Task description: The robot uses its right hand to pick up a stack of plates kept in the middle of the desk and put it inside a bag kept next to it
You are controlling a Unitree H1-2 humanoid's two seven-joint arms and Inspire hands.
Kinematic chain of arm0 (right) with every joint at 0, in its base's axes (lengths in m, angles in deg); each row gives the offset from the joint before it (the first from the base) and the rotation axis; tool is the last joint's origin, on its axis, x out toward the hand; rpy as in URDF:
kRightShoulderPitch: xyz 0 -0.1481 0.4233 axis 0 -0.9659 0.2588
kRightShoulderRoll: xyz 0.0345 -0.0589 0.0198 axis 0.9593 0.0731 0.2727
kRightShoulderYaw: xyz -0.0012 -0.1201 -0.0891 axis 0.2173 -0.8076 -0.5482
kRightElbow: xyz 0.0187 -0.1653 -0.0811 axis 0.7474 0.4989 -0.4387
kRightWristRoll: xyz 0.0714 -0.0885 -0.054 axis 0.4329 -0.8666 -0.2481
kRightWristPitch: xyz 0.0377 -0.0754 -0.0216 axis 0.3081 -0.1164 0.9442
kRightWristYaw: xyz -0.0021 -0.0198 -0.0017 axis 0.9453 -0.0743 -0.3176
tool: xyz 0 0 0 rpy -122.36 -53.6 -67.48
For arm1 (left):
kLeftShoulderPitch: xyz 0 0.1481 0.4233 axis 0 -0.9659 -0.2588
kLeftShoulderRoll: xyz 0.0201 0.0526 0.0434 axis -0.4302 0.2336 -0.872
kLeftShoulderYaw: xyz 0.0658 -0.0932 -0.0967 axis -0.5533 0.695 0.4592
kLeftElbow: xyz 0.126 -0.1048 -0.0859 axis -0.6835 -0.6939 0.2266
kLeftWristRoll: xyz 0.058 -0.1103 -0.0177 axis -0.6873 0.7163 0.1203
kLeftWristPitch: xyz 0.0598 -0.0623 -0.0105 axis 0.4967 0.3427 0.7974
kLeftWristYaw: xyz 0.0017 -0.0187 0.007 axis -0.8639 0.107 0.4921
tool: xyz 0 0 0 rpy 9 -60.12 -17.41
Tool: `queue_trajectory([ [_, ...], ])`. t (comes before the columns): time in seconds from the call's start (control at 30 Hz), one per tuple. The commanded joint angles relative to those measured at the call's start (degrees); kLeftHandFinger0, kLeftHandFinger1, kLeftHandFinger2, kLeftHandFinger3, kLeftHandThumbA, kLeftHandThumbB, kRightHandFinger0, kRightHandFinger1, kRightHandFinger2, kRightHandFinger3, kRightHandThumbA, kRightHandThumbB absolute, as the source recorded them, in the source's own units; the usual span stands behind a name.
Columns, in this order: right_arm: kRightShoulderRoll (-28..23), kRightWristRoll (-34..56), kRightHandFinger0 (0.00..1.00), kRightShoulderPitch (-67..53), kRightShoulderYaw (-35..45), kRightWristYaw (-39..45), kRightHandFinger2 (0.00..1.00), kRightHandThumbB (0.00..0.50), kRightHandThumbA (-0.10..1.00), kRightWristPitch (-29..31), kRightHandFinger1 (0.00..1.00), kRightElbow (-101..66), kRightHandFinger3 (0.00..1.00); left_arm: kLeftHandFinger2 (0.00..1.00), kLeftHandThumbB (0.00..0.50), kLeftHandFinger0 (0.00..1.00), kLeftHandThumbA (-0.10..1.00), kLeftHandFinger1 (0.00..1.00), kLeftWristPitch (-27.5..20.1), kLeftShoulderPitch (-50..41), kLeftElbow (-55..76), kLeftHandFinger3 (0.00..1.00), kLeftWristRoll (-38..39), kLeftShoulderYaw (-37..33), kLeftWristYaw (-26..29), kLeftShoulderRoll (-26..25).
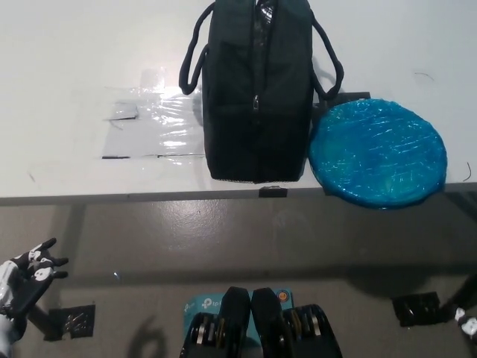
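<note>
A stack of blue plates (pixel 378 153) wrapped in clear film lies at the desk's front edge, right of the middle, and hangs slightly over it. Right beside it on the left stands a black bag (pixel 257 89) with two loop handles, touching the plates' rim; whether its top is open I cannot tell. My white left hand (pixel 30 276) hangs at the lower left, below the desk, its fingers spread and empty. Of my right arm only a small piece (pixel 466 321) shows at the bottom right corner; the hand itself is out of view.
The white desk (pixel 89 60) fills the upper half; its front edge runs across at mid-height. A patch of clear tape and film (pixel 153 127) lies left of the bag. Grey floor with black tape marks (pixel 414 306) lies below.
</note>
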Motion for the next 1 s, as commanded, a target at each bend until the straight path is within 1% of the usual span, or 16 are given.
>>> queue_trajectory([
  [0.0,-4.15,-30.52,1.00,8.76,-1.72,-2.02,1.00,0.500,0.77,-3.23,1.00,-20.02,1.00,0.87,0.071,0.65,-0.05,0.69,-0.18,0.16,2.24,1.00,1.28,0.51,-0.76,-0.50],
  [0.03,-4.49,-32.38,1.00,10.36,-2.23,-1.59,1.00,0.500,0.78,-3.07,1.00,-20.50,1.00,0.87,0.081,0.65,-0.05,0.69,-0.12,0.18,2.21,1.00,1.41,0.56,-0.79,-0.49],
  [0.07,-4.59,-32.43,1.00,12.20,-2.82,-1.64,1.00,0.500,0.78,-2.12,1.00,-20.10,1.00,0.87,0.082,0.65,-0.04,0.69,-0.14,0.18,2.20,1.00,1.43,0.55,-0.81,-0.49],
  [0.13,-4.37,-35.29,1.00,15.74,-5.10,0.31,1.00,0.500,0.75,-1.77,1.00,-21.18,1.00,0.87,0.080,0.65,-0.04,0.69,0.09,0.17,2.36,1.00,1.22,0.52,-0.57,-0.47],
  [0.17,-4.34,-35.36,1.00,15.88,-5.45,0.95,1.00,0.500,0.73,-2.02,1.00,-21.64,1.00,0.87,0.080,0.65,-0.05,0.69,0.05,0.20,2.28,1.00,1.32,0.56,-0.61,-0.45],
  [0.23,-3.94,-36.33,1.00,16.40,-6.73,2.68,1.00,0.500,0.74,-2.55,1.00,-22.93,1.00,0.86,0.077,0.64,-0.06,0.68,0.06,0.24,2.24,1.00,1.71,0.72,-0.67,-0.32],
  [0.27,-4.01,-37.89,1.00,16.76,-7.53,2.63,1.00,0.500,0.74,-1.72,1.00,-23.01,1.00,0.86,0.081,0.64,-0.06,0.68,0.40,0.22,2.54,1.00,1.84,0.76,-0.60,-0.24],
  [0.37,-4.62,-41.55,1.00,17.57,-9.70,3.86,1.00,0.500,0.79,-0.82,1.00,-23.29,1.00,0.86,0.076,0.65,-0.06,0.69,0.26,0.18,2.56,1.00,1.52,0.50,-0.76,-0.44],
  [0.47,-5.09,-41.11,1.00,18.29,-11.14,4.37,1.00,0.500,0.77,-0.40,1.00,-22.56,1.00,0.86,0.081,0.65,-0.06,0.69,0.24,0.25,2.28,1.00,1.81,0.63,-0.84,-0.38],
  [0.5,-5.21,-42.49,1.00,19.46,-12.32,5.15,1.00,0.500,0.77,-0.73,1.00,-21.83,1.00,0.86,0.087,0.64,-0.06,0.68,0.23,0.25,2.33,1.00,1.86,0.66,-0.84,-0.36],
  [0.53,-5.27,-43.04,1.00,20.02,-12.93,5.30,1.00,0.500,0.79,-0.99,1.00,-21.25,1.00,0.87,0.091,0.64,-0.05,0.69,0.20,0.24,2.35,1.00,1.73,0.63,-0.77,-0.36],
  [0.57,-5.28,-43.92,1.00,21.06,-14.00,5.65,1.00,0.500,0.79,-1.34,1.00,-20.04,1.00,0.87,0.080,0.65,-0.05,0.69,-0.09,0.22,2.32,1.00,1.49,0.53,-0.76,-0.40],
  [0.7,-5.39,-44.78,1.00,21.73,-16.50,5.81,1.00,0.500,0.81,-1.76,1.00,-17.42,1.00,0.88,0.080,0.66,-0.05,0.71,-0.53,0.13,2.11,1.00,1.38,0.34,-1.11,-0.59],
  [0.8,-5.83,-46.59,1.00,22.11,-18.60,4.35,1.00,0.500,0.83,-1.12,1.00,-14.79,1.00,0.86,0.081,0.62,-0.05,0.68,-0.39,0.13,2.21,1.00,1.39,0.27,-1.06,-0.44],
  [0.93,-7.45,-50.14,1.00,22.70,-20.70,5.65,1.00,0.500,0.84,-2.06,1.00,-13.97,1.00,0.87,0.076,0.62,-0.07,0.69,-0.45,0.07,2.38,1.00,1.62,0.24,-1.31,-0.45],
  [0.97,-9.25,-49.36,1.00,23.58,-21.14,7.26,1.00,0.500,0.76,-1.82,1.00,-12.34,1.00,0.87,0.085,0.64,-0.04,0.70,-0.42,0.18,2.25,1.00,1.57,0.13,-1.49,-0.63],
])
